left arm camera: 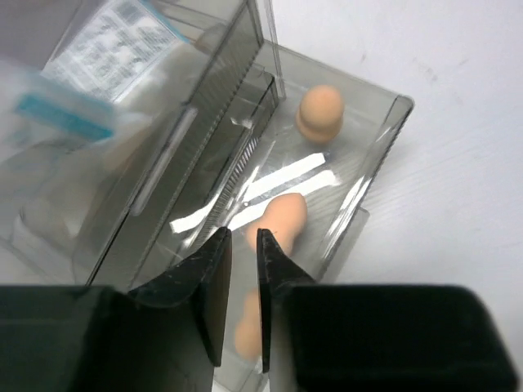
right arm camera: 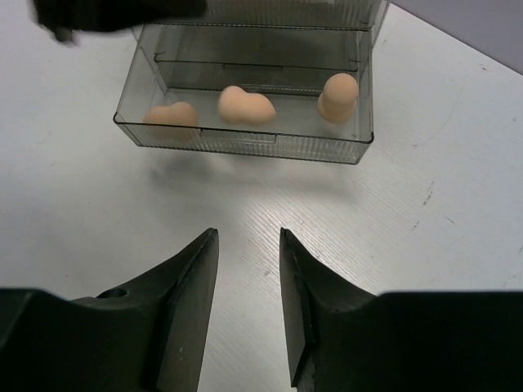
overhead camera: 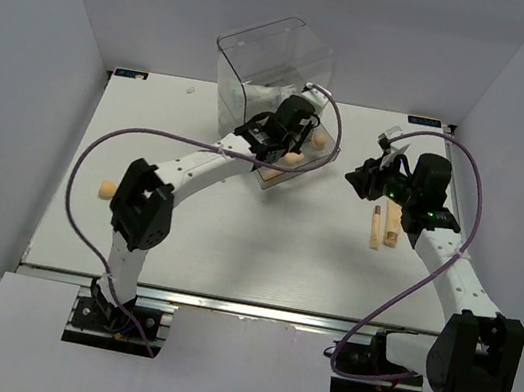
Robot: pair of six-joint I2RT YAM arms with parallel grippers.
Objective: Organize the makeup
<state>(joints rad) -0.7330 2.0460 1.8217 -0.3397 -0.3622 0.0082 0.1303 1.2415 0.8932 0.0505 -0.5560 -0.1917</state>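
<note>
The clear drawer box (overhead camera: 271, 61) stands at the back, its lowest drawer (right arm camera: 245, 148) pulled out. Three peach sponges lie in that drawer (right arm camera: 172, 119) (right arm camera: 245, 104) (right arm camera: 339, 96). My left gripper (left arm camera: 243, 237) is moving fast, well above the drawer, jaws a narrow gap apart and empty; one sponge (left arm camera: 282, 219) shows below its tips. Sachets with blue print (left arm camera: 106, 37) sit higher inside the box. My right gripper (right arm camera: 248, 237) is open over bare table, facing the drawer. A beige stick (overhead camera: 375, 227) and a beige tube (overhead camera: 392, 222) lie beside the right arm.
One more peach sponge (overhead camera: 105, 191) lies on the table at the far left, beside the left arm's elbow. Grey walls close the table on three sides. Purple cables loop off both arms.
</note>
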